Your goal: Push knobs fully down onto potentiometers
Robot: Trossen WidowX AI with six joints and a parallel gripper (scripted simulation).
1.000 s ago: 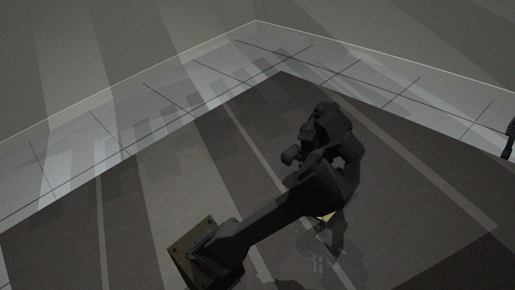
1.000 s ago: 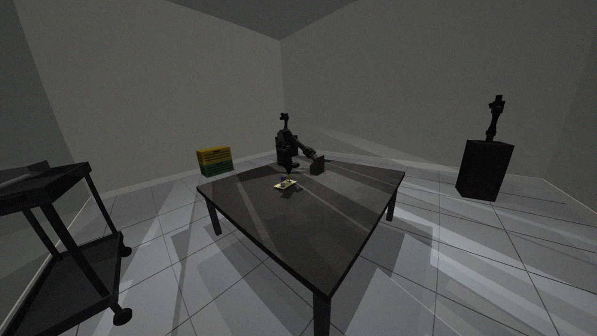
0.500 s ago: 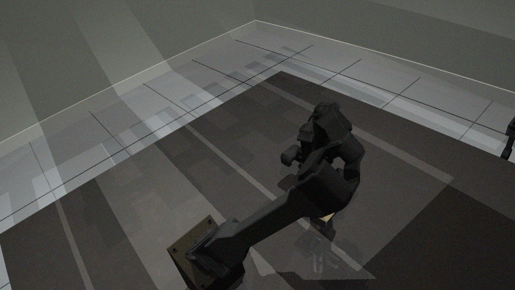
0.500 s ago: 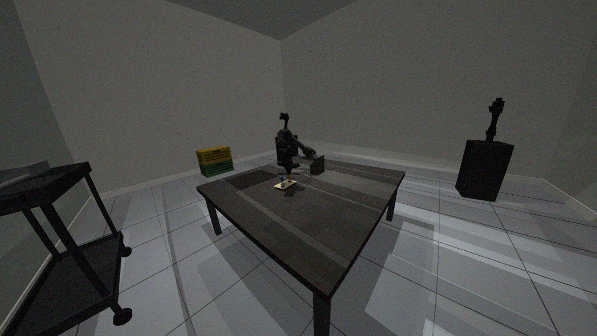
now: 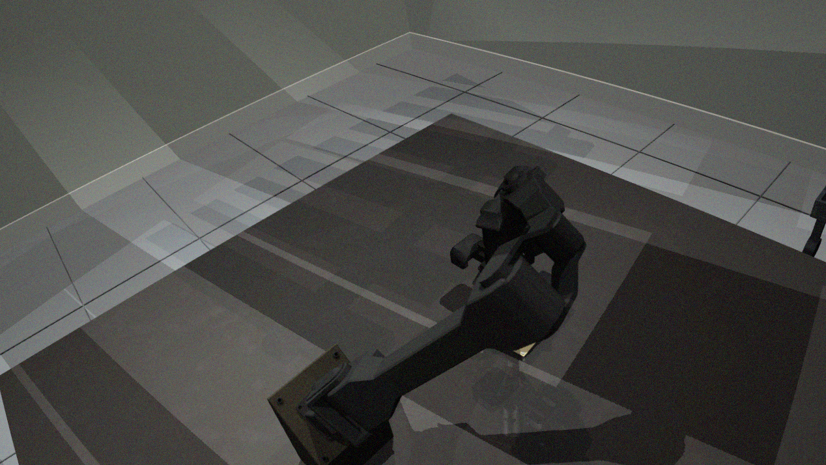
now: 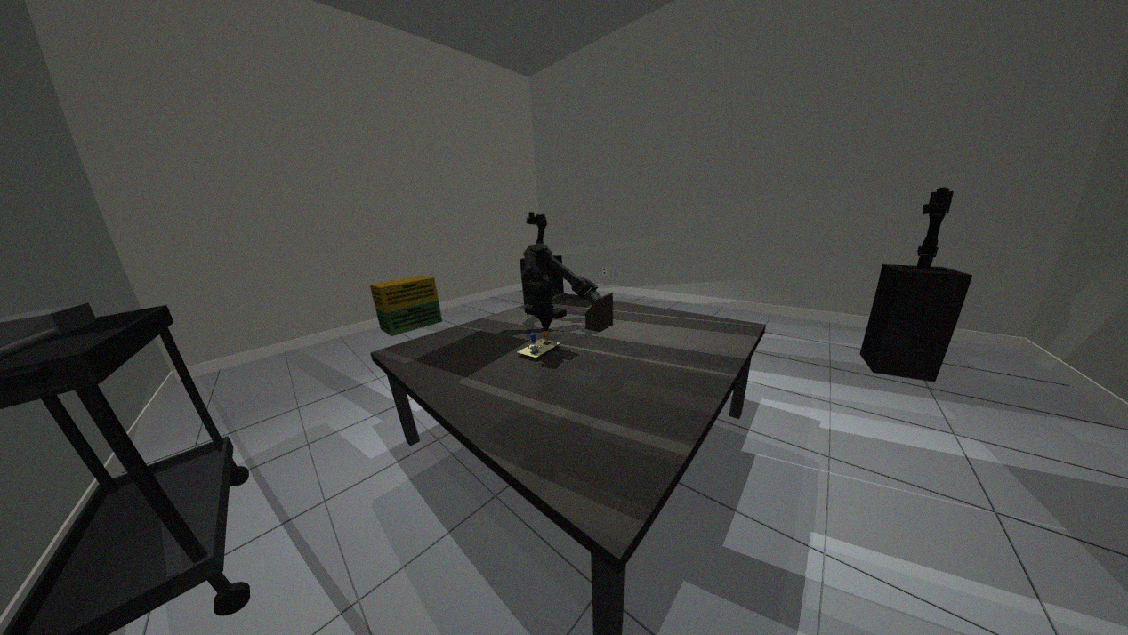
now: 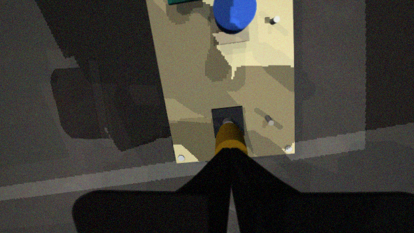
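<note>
The cream circuit board (image 7: 187, 65) (image 5: 524, 349) (image 6: 525, 352) stands on the table (image 5: 346, 242) (image 6: 600, 410). An orange knob (image 7: 230, 135) (image 6: 546, 335) is at the board's near end in the wrist view. A bit of grey shaft shows between it and its dark potentiometer (image 7: 227, 112). A blue knob (image 7: 234, 13) (image 6: 532, 337) stands above a pale potentiometer (image 7: 233, 39); its shaft is hidden. My gripper (image 7: 230, 155) (image 6: 545, 326) is shut and empty. Its joined tips are at the top of the orange knob, covering part of it; I cannot tell whether they touch. In the top view, my arm hides both knobs.
A teal part (image 7: 185, 1) is at the board's upper left in the wrist view. Thin posts (image 7: 269, 120) (image 7: 274, 20) stand right of the knobs. A cart (image 6: 110, 355) stands to the left of the table in the exterior view; a yellow and green stack (image 6: 406, 303) and a black pedestal (image 6: 915, 323) stand beyond the table.
</note>
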